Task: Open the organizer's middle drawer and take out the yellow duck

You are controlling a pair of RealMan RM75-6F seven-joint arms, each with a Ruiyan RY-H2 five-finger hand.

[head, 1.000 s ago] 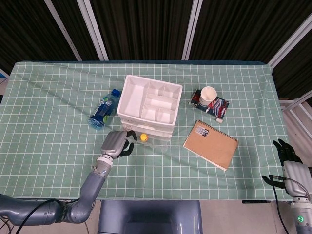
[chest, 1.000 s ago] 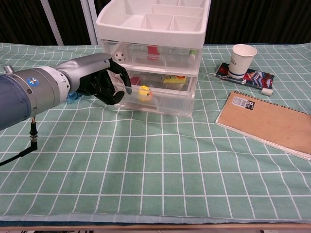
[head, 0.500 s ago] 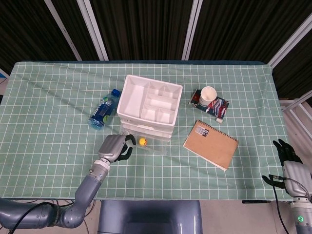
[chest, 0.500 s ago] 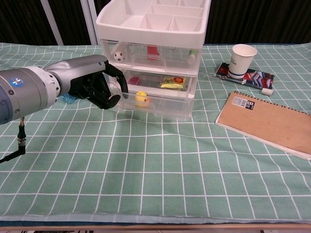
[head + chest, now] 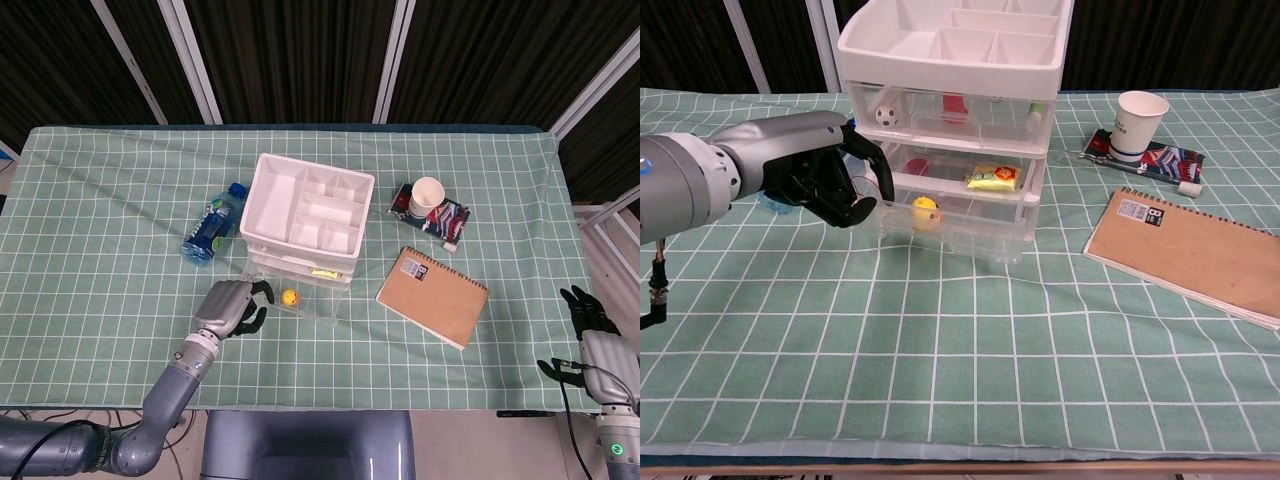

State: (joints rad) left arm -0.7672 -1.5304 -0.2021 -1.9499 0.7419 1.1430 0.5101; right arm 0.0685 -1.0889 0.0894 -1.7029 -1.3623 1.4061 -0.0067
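Small yellow duck (image 5: 925, 210) sits upright in clear drawer (image 5: 952, 222)

Organizer (image 5: 958, 60) glossy plastic, clear drawers; tablecloth (image 5: 940, 350) matt checked cloth.

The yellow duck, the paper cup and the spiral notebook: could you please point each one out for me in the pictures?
yellow duck (image 5: 925, 211), chest view, on its body inside the pulled-out drawer.
paper cup (image 5: 1140, 124), chest view, on the middle of its side wall.
spiral notebook (image 5: 433, 297), head view, on the centre of its brown cover.
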